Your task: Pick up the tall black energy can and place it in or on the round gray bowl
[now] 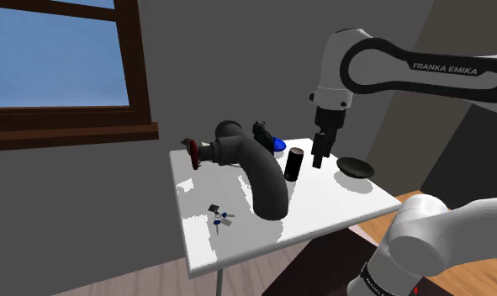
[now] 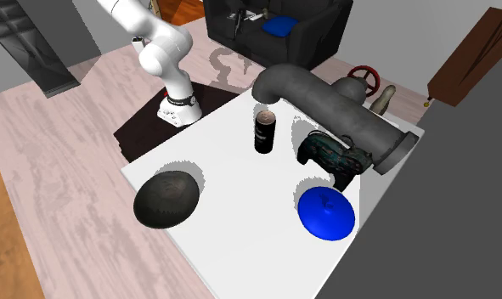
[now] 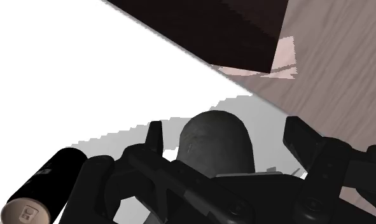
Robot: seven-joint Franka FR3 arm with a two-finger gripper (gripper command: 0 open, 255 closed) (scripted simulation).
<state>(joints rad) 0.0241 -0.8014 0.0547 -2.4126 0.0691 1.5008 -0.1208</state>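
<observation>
The tall black can (image 1: 295, 164) stands upright on the white table (image 1: 238, 244), just to the shoulder view's left of my gripper (image 1: 322, 158). My gripper hangs above the table between the can and the dark round bowl (image 1: 356, 167). In the second exterior view the can (image 2: 265, 132) is near the pipe's end and the bowl (image 2: 166, 198) sits near the table's edge. In the wrist view my gripper (image 3: 226, 137) is open and holds nothing. The can (image 3: 46, 188) lies outside one of the fingers (image 3: 154, 135).
A big dark grey pipe (image 1: 259, 172) with a red valve wheel (image 1: 192, 153) lies across the table; the dark round bowl shows between my fingers. A blue disc (image 2: 325, 212) and a dark game controller lie beside the pipe. Small objects (image 1: 219, 216) sit near the front.
</observation>
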